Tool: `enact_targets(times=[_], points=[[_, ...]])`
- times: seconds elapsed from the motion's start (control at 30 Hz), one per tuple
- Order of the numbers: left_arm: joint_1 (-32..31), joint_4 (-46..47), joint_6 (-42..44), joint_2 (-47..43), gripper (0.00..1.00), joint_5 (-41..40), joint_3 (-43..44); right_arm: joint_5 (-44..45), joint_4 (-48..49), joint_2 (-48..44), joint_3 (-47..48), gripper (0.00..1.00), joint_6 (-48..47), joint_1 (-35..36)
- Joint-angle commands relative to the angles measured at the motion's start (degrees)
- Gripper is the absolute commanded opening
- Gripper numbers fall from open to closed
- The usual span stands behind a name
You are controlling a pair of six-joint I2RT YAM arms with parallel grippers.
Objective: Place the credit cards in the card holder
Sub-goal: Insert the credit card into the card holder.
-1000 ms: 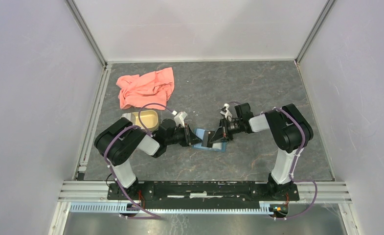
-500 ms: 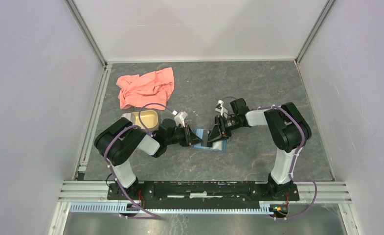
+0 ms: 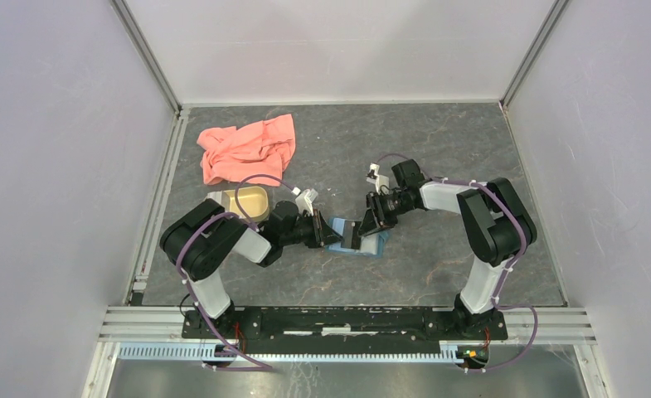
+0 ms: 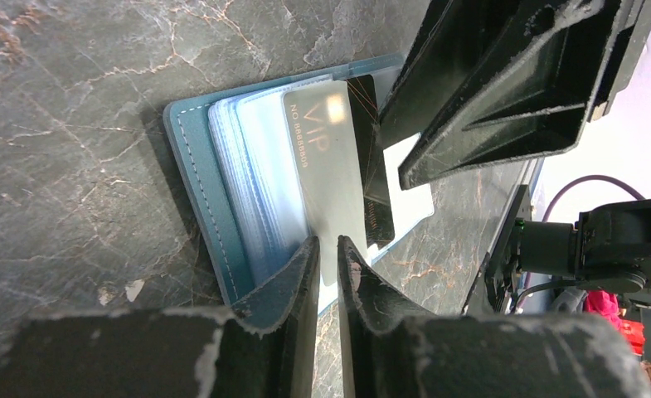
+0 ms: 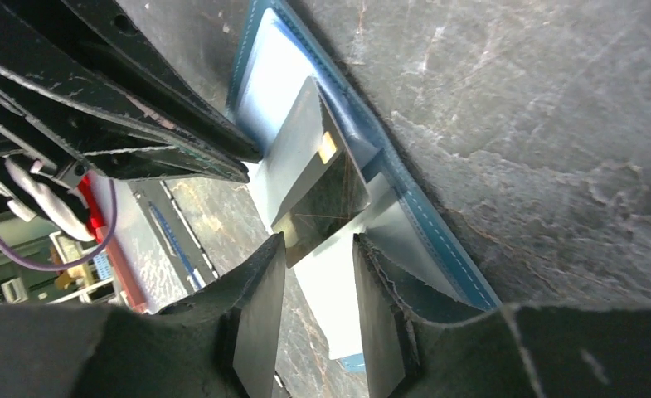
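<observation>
At mid-table (image 3: 438, 149), I'm feeding cards into the open wallet (image 3: 360, 241), which is lying flat between the arms. The left claw (image 3: 325, 233) is pinching the VIP card's end. The right claw (image 3: 366, 226) is straddling the dark card (image 4: 373, 166) beside the gold card (image 4: 328, 166); whether it's gripping, I can't tell. Next I'm judging a flat push into a sleeve. Grey marbled top, pale walls (image 3: 56, 166) closing us in.

The left pincer (image 3: 328, 234) and right pincer (image 3: 363, 232) crowd the card holder (image 3: 373, 247) from both sides, leaving only a thin gap over it. A tan dish (image 3: 247, 201) blocks the space just behind the left arm. Bare table (image 3: 438, 149) stretches far-right.
</observation>
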Motion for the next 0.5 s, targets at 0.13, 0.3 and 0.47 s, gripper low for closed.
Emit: enact_targets(times=[0.13, 0.3, 0.47], points=[[-0.06, -3.89, -1.42, 0.87, 0.24, -0.61, -0.22, 11.47, -1.32, -0.28, 2.43, 0.27, -6.30, 0.09], [-0.01, -4.63, -1.83, -0.51, 0.27, -0.08, 0.71, 11.47, -1.93, 0.81, 3.41, 0.15, -6.91, 0.60], [-0.03, -5.55, -1.66, -1.21, 0.28, 0.01, 1.30, 11.92, -2.16, 0.55, 3.62, 0.05, -7.67, 1.55]])
